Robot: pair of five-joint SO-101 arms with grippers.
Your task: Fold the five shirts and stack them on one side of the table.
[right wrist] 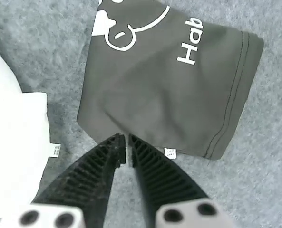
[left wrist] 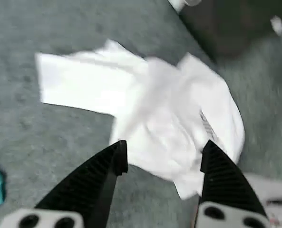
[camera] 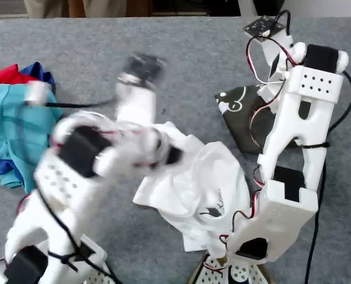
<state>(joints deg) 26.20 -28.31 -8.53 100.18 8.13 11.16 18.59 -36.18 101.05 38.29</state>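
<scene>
A crumpled white shirt point(camera: 202, 189) lies at the table's front middle. My left arm point(camera: 80, 157) is blurred above the shirt's left part. The left gripper point(left wrist: 163, 159) is open and holds nothing, hanging over the white shirt point(left wrist: 145, 109). A folded black shirt point(camera: 246, 115) with white print lies right of centre under my right arm point(camera: 299, 118). The right gripper point(right wrist: 125, 142) is shut, its tips over the near edge of the black shirt point(right wrist: 164, 80). I cannot tell whether they touch the cloth.
A loose pile of teal point(camera: 12, 127), red point(camera: 6, 76) and blue point(camera: 42, 71) shirts lies at the left edge. Grey cloth covers the table point(camera: 187, 53), bare along the back. The white shirt's edge point(right wrist: 12, 137) lies close beside the black one.
</scene>
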